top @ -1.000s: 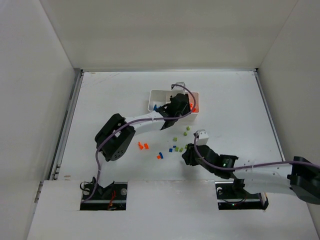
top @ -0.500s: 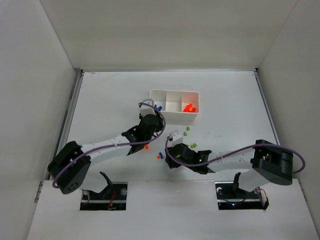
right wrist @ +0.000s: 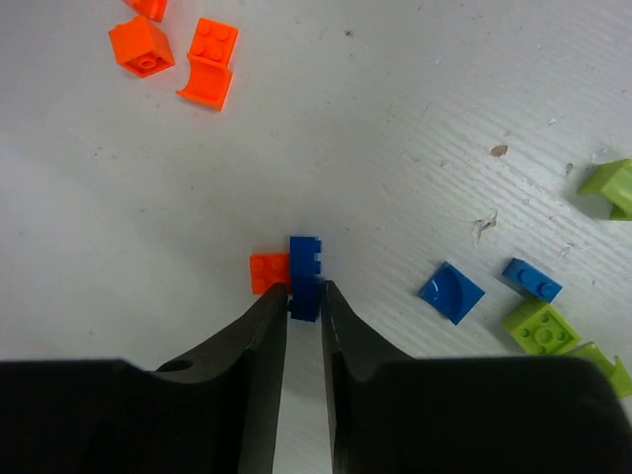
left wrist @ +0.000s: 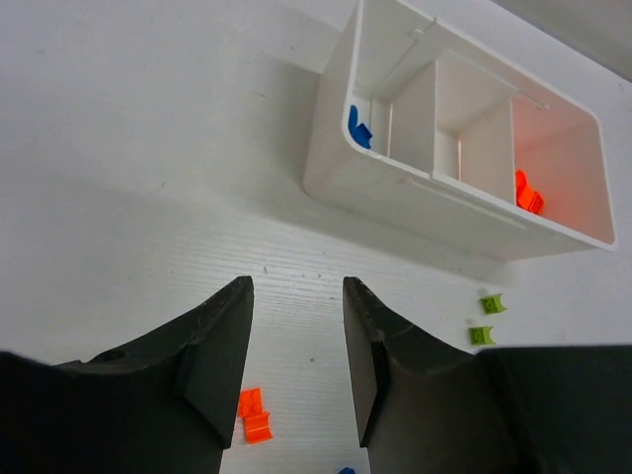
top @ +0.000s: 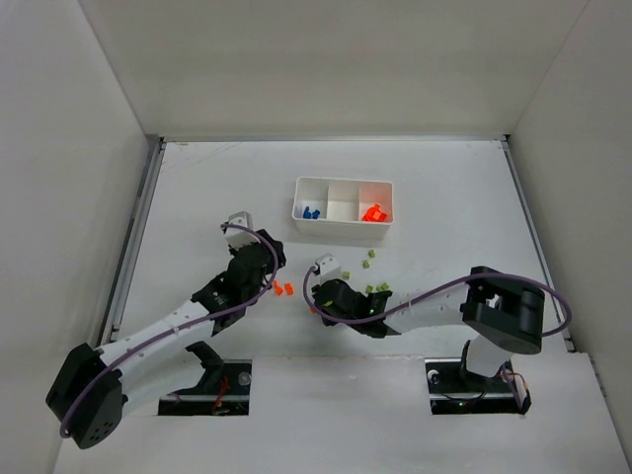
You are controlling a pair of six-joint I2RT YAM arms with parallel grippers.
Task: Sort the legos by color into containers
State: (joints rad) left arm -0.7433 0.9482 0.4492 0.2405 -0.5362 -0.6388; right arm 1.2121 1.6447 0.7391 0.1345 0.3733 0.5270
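Note:
The white tray [top: 343, 226] stands at the back centre. Its left compartment holds blue legos [top: 310, 212], its right one orange legos [top: 373, 212], and its middle one looks empty. My left gripper [top: 267, 261] is open and empty above bare table, just left of two orange bricks [top: 282, 288]. In the left wrist view the tray [left wrist: 415, 193] lies ahead of the open gripper [left wrist: 296, 296], and the orange bricks [left wrist: 253, 415] sit by the left finger. My right gripper [right wrist: 304, 294] is shut on a blue brick [right wrist: 306, 259] at table level, touching an orange brick [right wrist: 265, 271].
Loose green bricks [top: 376, 288] lie right of the right gripper, and more of these green bricks [top: 369, 259] lie below the tray. The right wrist view shows orange bricks [right wrist: 178, 54] far left, two blue pieces [right wrist: 450, 292] and green ones [right wrist: 538, 328] to the right.
My left arm has drawn back from the tray to the near left, with its gripper open. My right gripper has moved left across the pile and closed on the blue brick.

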